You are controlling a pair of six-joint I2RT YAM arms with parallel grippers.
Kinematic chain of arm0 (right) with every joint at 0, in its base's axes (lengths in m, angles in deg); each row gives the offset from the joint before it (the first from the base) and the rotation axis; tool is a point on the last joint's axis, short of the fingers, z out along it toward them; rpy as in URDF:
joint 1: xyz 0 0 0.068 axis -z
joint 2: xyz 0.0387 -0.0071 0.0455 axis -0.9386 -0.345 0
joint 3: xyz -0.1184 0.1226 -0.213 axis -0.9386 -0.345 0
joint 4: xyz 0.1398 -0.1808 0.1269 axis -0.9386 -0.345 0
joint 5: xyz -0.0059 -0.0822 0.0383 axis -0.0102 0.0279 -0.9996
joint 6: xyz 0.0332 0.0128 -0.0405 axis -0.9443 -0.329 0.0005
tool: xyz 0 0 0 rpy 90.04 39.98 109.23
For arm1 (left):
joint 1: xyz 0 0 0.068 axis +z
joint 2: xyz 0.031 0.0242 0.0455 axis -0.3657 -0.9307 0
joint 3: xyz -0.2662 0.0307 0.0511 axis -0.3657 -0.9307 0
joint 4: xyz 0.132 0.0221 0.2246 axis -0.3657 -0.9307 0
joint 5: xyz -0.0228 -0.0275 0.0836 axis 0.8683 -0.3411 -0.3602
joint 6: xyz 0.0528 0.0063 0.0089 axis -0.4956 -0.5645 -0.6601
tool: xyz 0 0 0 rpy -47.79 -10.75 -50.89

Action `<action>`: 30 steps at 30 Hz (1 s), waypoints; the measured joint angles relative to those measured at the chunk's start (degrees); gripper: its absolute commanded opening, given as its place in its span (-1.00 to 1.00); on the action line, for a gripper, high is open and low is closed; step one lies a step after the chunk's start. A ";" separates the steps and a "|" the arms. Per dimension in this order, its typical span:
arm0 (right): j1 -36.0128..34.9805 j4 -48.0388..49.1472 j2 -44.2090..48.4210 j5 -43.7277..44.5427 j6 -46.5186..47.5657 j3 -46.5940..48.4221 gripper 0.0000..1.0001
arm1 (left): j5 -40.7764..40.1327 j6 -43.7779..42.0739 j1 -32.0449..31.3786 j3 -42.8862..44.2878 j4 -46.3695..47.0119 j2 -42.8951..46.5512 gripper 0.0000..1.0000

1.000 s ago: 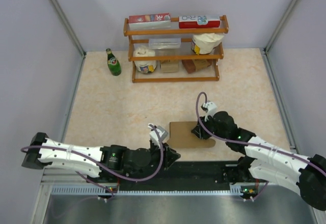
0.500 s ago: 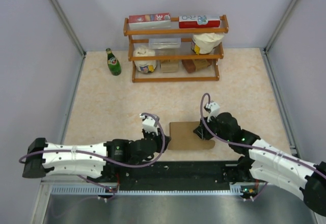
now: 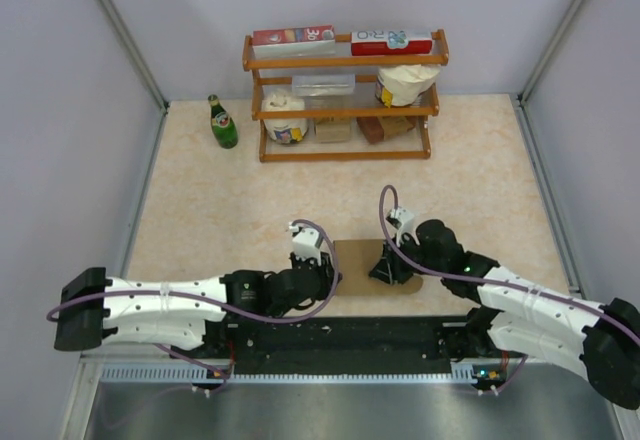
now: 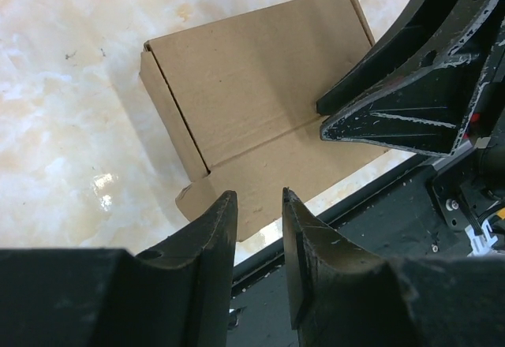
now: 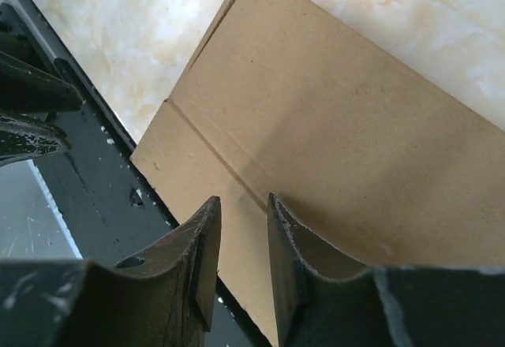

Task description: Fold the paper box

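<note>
Right tool (image 5: 243,199) hangs over paper box (image 5: 355,110) — lying flat.

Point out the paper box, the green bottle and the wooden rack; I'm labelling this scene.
paper box (image 3: 355,258): top view, bare flat panel.
green bottle (image 3: 224,128): top view, its body.
wooden rack (image 3: 345,155): top view, bottom front rail.

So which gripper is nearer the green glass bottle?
Left. The left gripper sits toward the arms and right of the bottle; the right gripper farther right, over the brown cardboard box.
</note>
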 measured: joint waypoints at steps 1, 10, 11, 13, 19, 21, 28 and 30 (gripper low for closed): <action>-0.11 0.00 -0.50 -0.09 0.00 0.00 -0.41 | 0.24 0.00 0.04 0.00 0.09 -0.35 -0.31; -0.59 -3.65 -1.40 1.20 0.33 1.60 -0.37 | 1.40 0.07 0.72 -0.26 0.46 -2.97 -0.28; -0.66 -4.42 -1.18 1.60 0.31 1.92 -0.32 | 1.40 0.17 0.79 -0.31 0.42 -3.28 -0.23; -0.76 -6.19 0.11 2.69 0.15 2.32 -0.13 | 1.40 0.46 0.92 -0.35 0.15 -3.85 -0.06; -0.81 -17.66 9.49 14.27 -3.26 6.75 0.29 | 1.22 1.73 2.62 -0.57 -2.05 -4.13 0.24; -0.81 -21.09 12.07 18.34 -4.90 8.63 0.29 | 1.25 1.77 3.43 -1.31 -2.16 -3.48 0.24; -0.81 -31.78 13.07 29.03 -11.78 10.23 0.12 | 1.22 1.51 5.81 -3.58 -1.75 -0.79 -0.14; -0.74 -34.27 11.56 32.54 -13.97 10.23 -0.07 | 1.20 1.27 7.28 -3.87 -1.81 -0.46 -0.36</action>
